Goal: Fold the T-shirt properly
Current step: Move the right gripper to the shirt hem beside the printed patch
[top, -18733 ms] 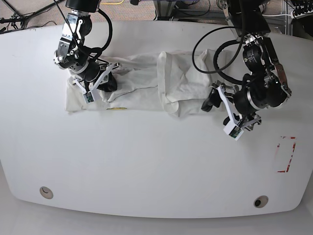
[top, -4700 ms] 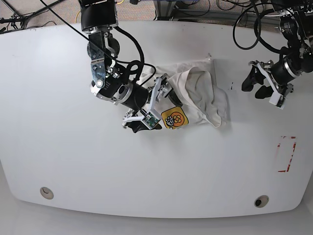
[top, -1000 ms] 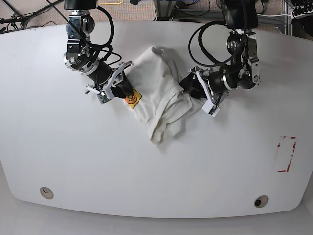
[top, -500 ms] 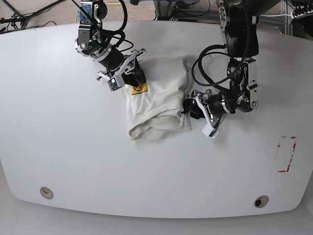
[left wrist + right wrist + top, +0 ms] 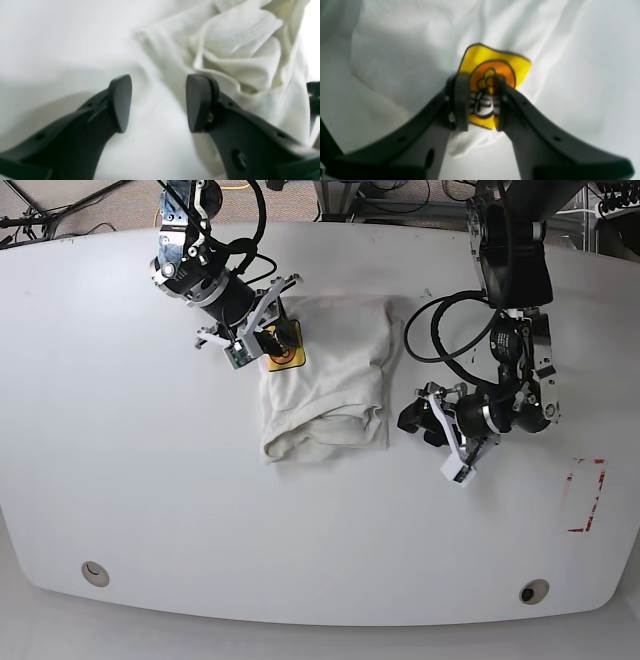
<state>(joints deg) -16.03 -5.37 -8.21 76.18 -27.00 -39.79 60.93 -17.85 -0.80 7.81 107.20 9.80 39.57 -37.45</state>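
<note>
The white T-shirt [image 5: 330,370] lies bunched in a wrinkled heap at the table's middle, its yellow-orange cartoon patch [image 5: 283,345] at its left edge. My right gripper [image 5: 268,342] is shut on that patch; in the right wrist view the two fingers [image 5: 461,100] pinch the printed cloth [image 5: 492,72] of the T-shirt. My left gripper [image 5: 410,421] stands open just right of the shirt's lower right corner, apart from it. In the left wrist view my left gripper [image 5: 160,102] has nothing between its fingers, and the folds of the T-shirt [image 5: 237,50] lie beyond them.
The white table [image 5: 200,510] carries a red-taped rectangle [image 5: 585,495] near its right edge. Two round holes [image 5: 93,572] [image 5: 533,591] sit near the front edge. Cables and stands crowd the far edge.
The left gripper has drawn back right and down off the shirt. The right gripper has carried the yellow patch slightly up, and the shirt's top edge now stretches further right.
</note>
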